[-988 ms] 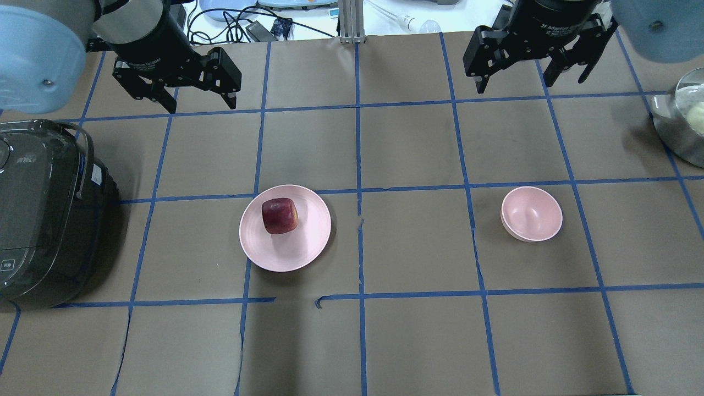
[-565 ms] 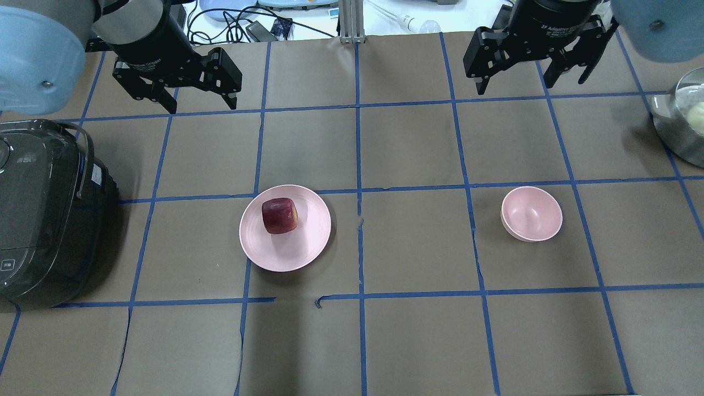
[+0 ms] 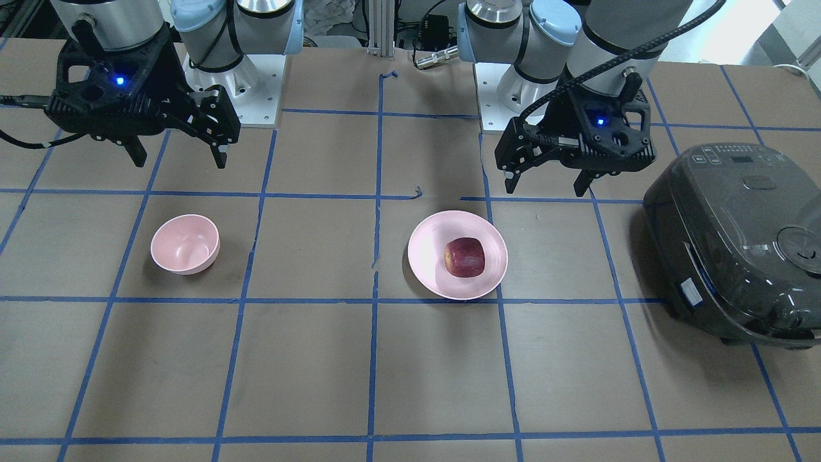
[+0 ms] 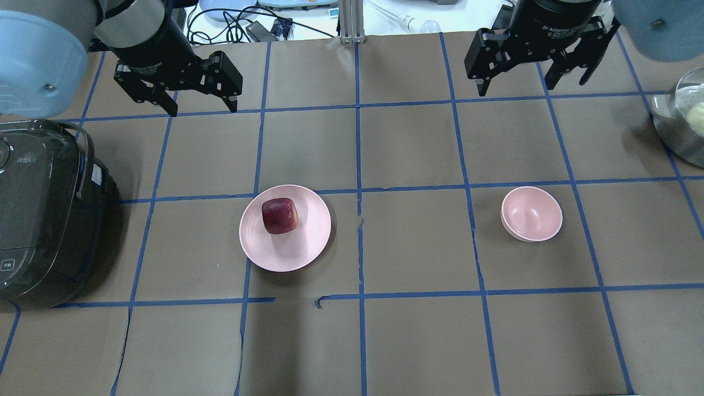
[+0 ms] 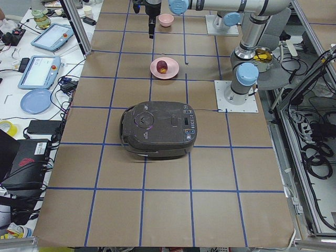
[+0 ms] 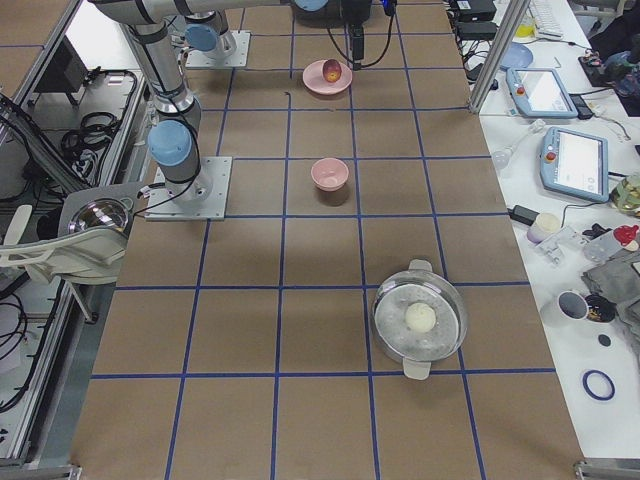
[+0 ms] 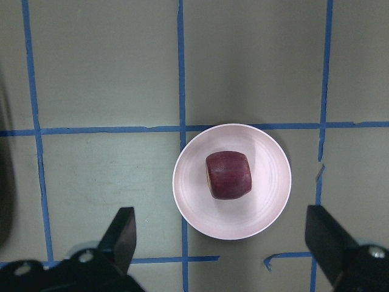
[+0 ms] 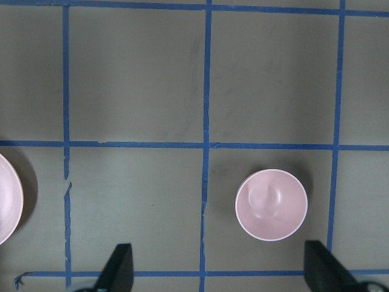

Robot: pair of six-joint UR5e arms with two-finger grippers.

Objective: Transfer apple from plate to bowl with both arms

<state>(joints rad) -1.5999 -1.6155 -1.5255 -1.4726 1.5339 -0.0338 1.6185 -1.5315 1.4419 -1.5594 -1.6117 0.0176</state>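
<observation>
The brown worktop (image 4: 418, 341) takes up most of what I can see, marked into squares with blue tape. At the robot's left end sits a big dark rice cooker (image 4: 44, 220), lid down. At the other end stands a steel pot (image 6: 385, 300) with a pale ball (image 6: 419, 317) in it.

Both arms hang high over the worktop, each with a small blue light on its black head. The left pincer (image 4: 202, 104) is spread wide and holds nothing. From its own wrist camera I look straight down on the plate, which lies between the two dark finger tips at the bottom of that view. The right pincer (image 4: 520, 82) is spread just as wide and is also empty. Its wrist camera looks down on the bowl in the same way. Neither pincer touches anything.

The pale pink plate (image 4: 297, 253) lies flat near the middle of the worktop, on the rice cooker's side of the centre line. The smaller, deeper pink bowl (image 4: 542, 220) stands upright well apart from it, toward the pot end, with nothing inside.

The dark red apple (image 4: 280, 215) rests on the plate, a little off centre toward the rice cooker. Its yellowish patch is turned toward the bowl's side.
</observation>
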